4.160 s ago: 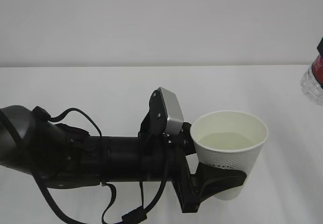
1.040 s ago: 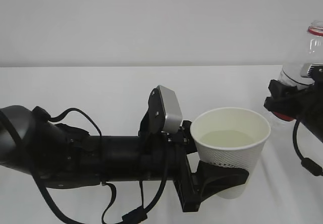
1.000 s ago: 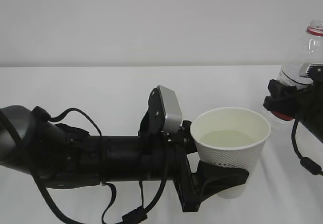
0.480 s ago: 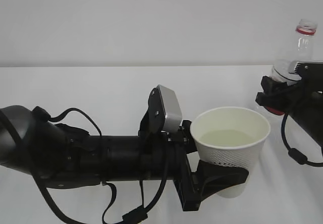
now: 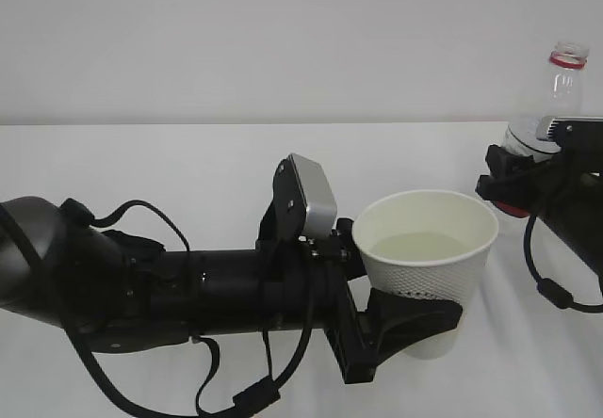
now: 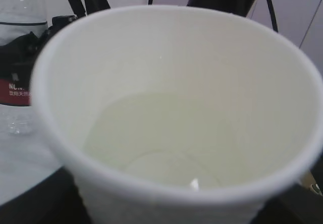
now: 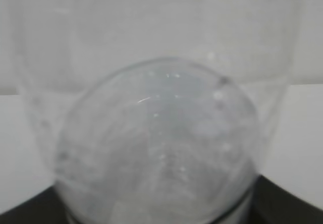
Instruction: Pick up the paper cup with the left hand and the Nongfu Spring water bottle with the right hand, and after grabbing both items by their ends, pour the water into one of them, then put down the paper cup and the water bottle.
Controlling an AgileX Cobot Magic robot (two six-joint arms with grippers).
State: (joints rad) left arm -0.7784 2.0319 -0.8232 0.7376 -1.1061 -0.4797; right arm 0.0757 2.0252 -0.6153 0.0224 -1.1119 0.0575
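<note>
Left end effector around paper cup (upright)

You see a plain white bench that fills the lower part of the exterior view, and its surface is smooth and matt. Behind it stands a pale grey-white wall, without marks or fittings. The far edge of the bench meets the wall in one straight horizontal line. The light is soft and even, and you find only faint shadows on the bench. In the left wrist view the background seems to be a light wall, with the other arm and the bottle in front of it.
</note>
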